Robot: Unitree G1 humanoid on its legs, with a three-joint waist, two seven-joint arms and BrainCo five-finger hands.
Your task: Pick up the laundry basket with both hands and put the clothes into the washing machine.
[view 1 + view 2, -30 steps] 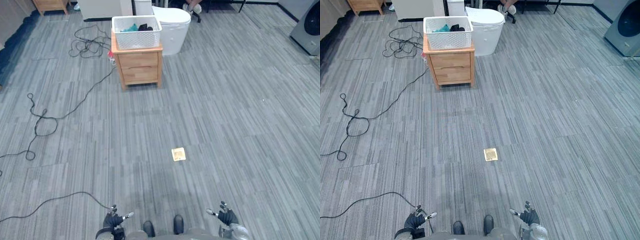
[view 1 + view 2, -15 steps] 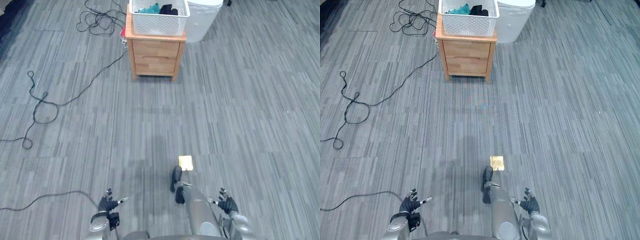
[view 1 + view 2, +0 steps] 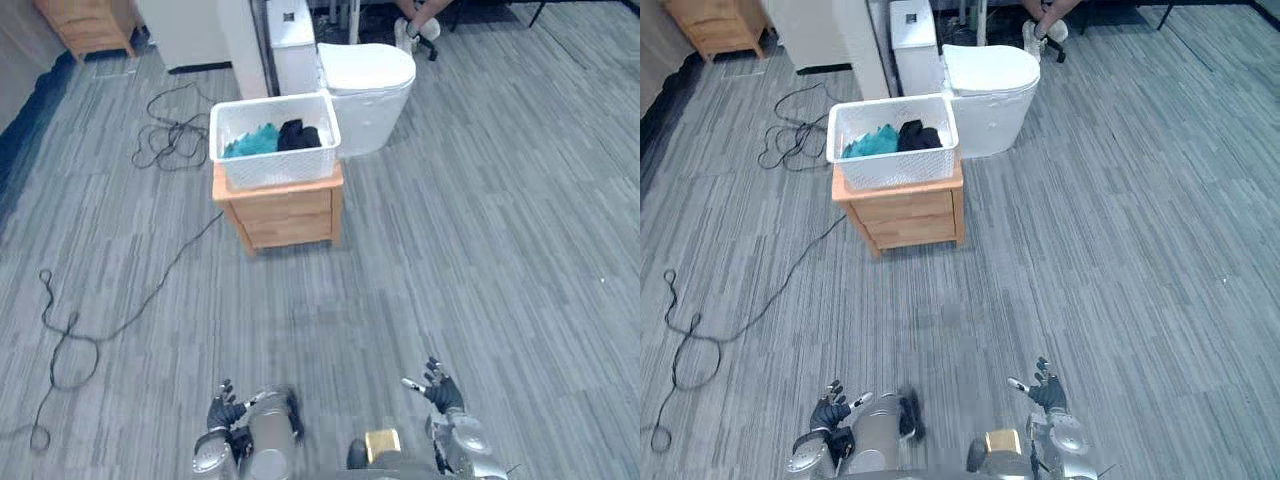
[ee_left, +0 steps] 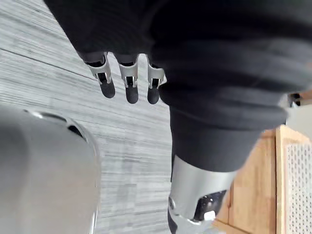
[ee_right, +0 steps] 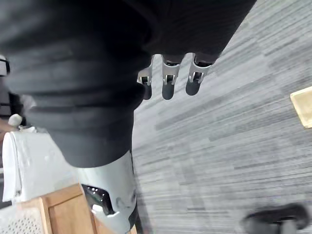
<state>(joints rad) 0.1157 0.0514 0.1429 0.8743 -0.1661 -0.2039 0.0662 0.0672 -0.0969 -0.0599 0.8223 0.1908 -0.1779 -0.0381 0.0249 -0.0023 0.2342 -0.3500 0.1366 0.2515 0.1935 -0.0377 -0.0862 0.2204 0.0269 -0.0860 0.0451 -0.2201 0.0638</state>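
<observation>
Approach step: the laundry basket (image 3: 281,168) of clothes (image 3: 252,142) sits on a wooden cabinet (image 3: 290,216), well ahead of both hands. Left hand (image 3: 222,411) and right hand (image 3: 441,392) hang low, fingers loose, empty. Next, probably: close in, one hand to each basket side.

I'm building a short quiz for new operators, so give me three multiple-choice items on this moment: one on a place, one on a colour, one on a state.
1. Where does the laundry basket stand?
A. on the floor
B. in the robot's hands
C. on the wooden cabinet

2. What colours are the clothes in it?
A. teal and black
B. red and yellow
C. all white

3. How are the left hand and right hand?
A. curled round the basket's rim
B. open, holding nothing
C. pinching a cloth

Answers: C, the basket sits on the cabinet's top; A, a teal heap lies beside a black one; B, both hands are low, fingers straight, far from the basket.
</observation>
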